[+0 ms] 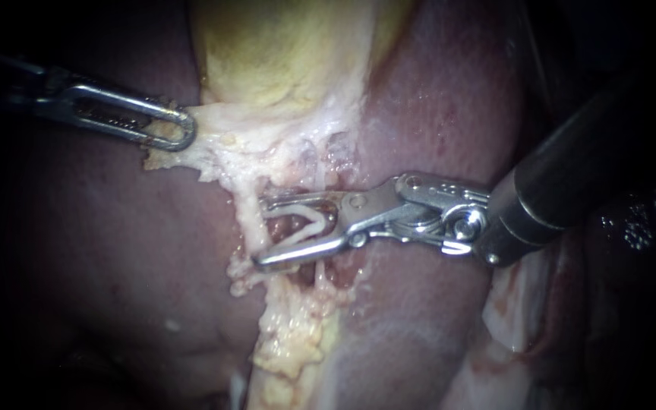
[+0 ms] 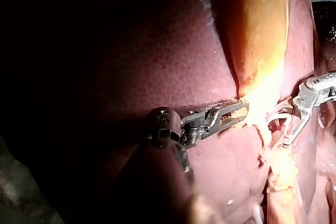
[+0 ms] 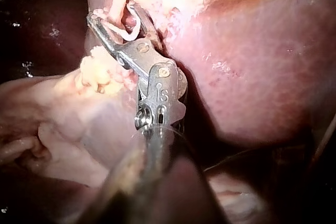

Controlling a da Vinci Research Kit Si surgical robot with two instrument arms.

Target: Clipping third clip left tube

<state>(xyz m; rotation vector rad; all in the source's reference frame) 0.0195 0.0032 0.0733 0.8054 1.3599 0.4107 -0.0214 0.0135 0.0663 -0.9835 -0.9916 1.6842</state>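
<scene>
Tube [image 1: 246, 220], the left one: pale cord running down from the flap [image 1: 214, 148] under the gallbladder [image 1: 267, 53], across dark liver [image 1: 100, 250], into fat [image 1: 290, 342] below.

Risks, as judged:
- The clip [image 1: 303, 222] could close on only part of the tube's width, because the cord sits at the jaw tips rather than deep in the mouth.
- The clip could catch the thin strand [image 1: 319, 277] nearby, which passes close to the lower jaw.
- The clip could slip out of the jaws if they snag fat on the way in.
- The tube could slacken if the flap slips from the left instrument [image 1: 184, 130].

Position against right instrument [image 1: 262, 232]: the tube lies across the very tips of its jaws, touching or just beyond them. Whether it has entered the mouth cannot be told. The lower tip overlaps the cord in the endoscope view.

Right instrument: shaft from the right, jaws wide apart. The white V-shaped clip is seated between them, a leg along each jaw and the apex toward the hinge. Clip not yet closed.

Left instrument: shaft from the left, jaws closed flat on the flap's edge, gripping it from both sides, well apart from the right jaws.
</scene>
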